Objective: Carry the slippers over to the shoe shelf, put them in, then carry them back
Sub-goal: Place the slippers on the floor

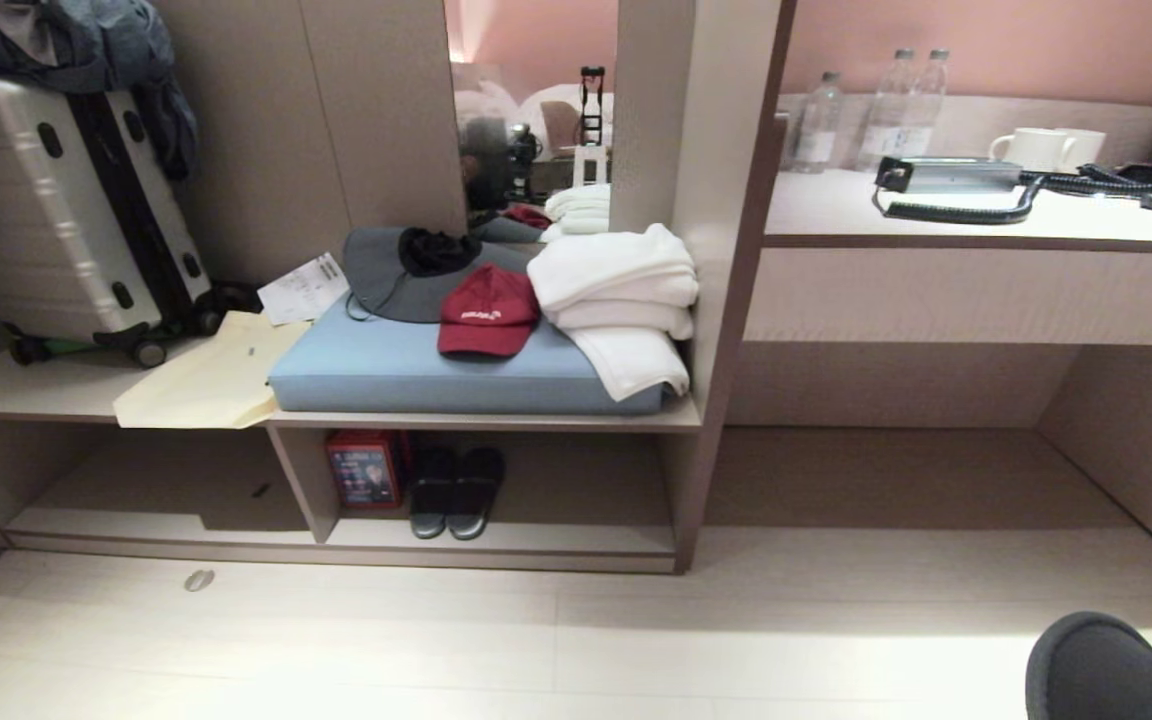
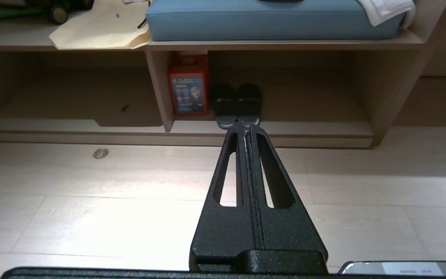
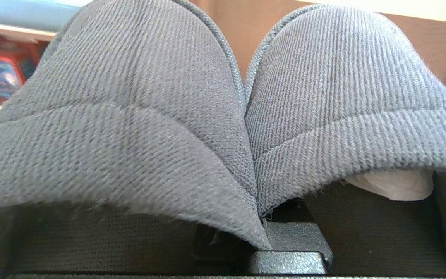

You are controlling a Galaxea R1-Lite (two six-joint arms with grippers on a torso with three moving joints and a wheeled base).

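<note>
Pale wood-grain built-ins fill the wall ahead, and we pick it up with the slippers point(image 3: 223, 116) riding in the right gripper point(image 3: 263, 226): the grey fabric pair sits toe-up, side by side, with the jaws pinched tight where the two inner edges meet, and in the head view the pair pokes in at the bottom right corner point(image 1: 1111, 665), above the floor point(image 1: 576, 620) and well apart from the unit. So the carry is on, the pair not yet delivered. Target is the shoe shelf point(image 1: 536, 535), the low open compartment under the blue cushion point(image 1: 416, 365), right of its upright divider; a pair of dark shoes point(image 1: 456, 490) is parked there already, next to a red box point(image 1: 366, 468) tucked against the divider. That leaves the free run of shelf out toward the right-hand end, and that looks like the spot to aim for. The left gripper point(image 2: 245, 128) is doing nothing, jaws pressed together and empty, pointing at those dark shoes from out over the floor. Next move, as I read it: close in on the unit, get the right arm low and slide the pair in under the cushion's shelf board, clear of the dark shoes, before letting go. Up top a red cap point(image 1: 486, 312) and folded white towels point(image 1: 621, 290) stay out of it.
</note>
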